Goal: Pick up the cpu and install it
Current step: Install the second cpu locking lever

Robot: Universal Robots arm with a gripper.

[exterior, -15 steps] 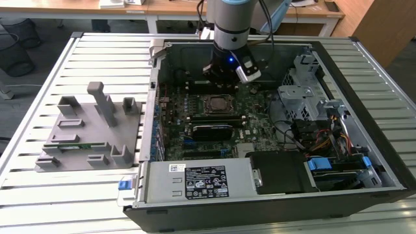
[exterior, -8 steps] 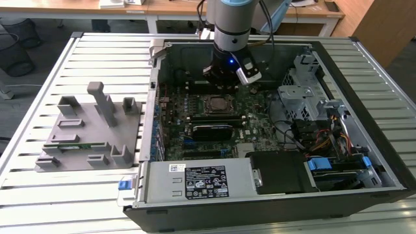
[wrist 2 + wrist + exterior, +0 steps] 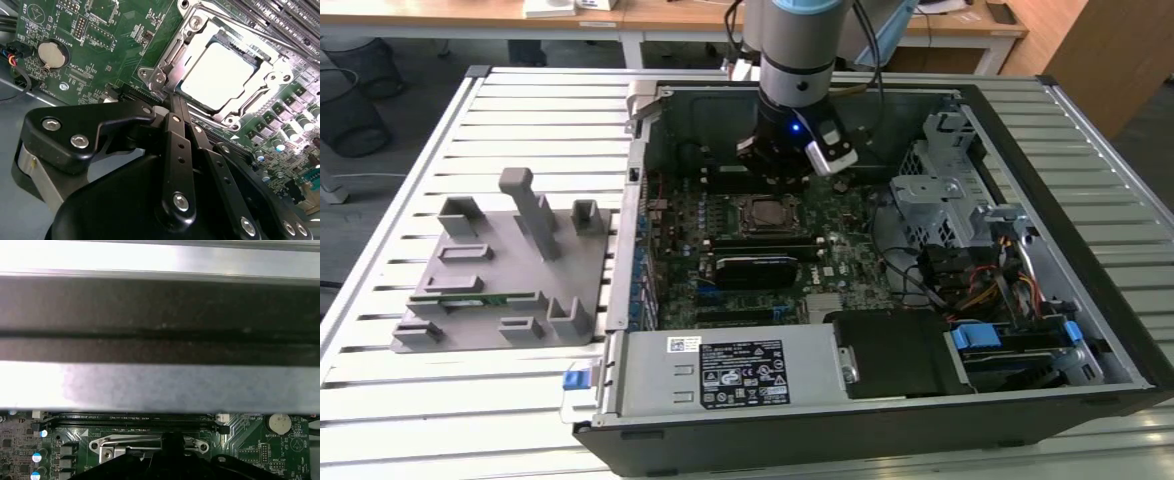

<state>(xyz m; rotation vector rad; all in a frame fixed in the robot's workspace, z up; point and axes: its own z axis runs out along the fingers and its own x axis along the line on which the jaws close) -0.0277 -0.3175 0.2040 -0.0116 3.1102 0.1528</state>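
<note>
**CPU seated in socket, gripper hanging just above**

While the arm reaches down into the open computer case (image 3: 1067,330) in the exterior view, its gripper (image 3: 777,172) hangs just above the motherboard (image 3: 847,225), a little behind the socket (image 3: 765,211) as that view shows it. Seen in the second wrist view, the cpu (image 3: 222,75) lies flat inside the socket frame (image 3: 195,30), its silvery top bright under the light and the metal bracket framing it on all sides. Nothing is held by the gripper (image 3: 176,97): its two black fingers (image 3: 172,112) are pressed together into one narrow tip, which sits near the socket's corner and apart from the chip. A round coin battery (image 3: 52,54) sits on the green board well off to one side of the socket.

From the first wrist view, the socket frame (image 3: 105,445) peeks out just beyond the dark gripper body (image 3: 172,467), with long black memory slots (image 3: 130,420) running beside it and the coin battery (image 3: 280,422) near one corner; a pale metal wall of the case (image 3: 160,385) spans the picture beyond them.

Outside the case, on the exterior view's left, a grey parts holder (image 3: 507,270) stands on the slatted table (image 3: 400,400), with a narrow green memory stick (image 3: 474,297) lying in it
</note>
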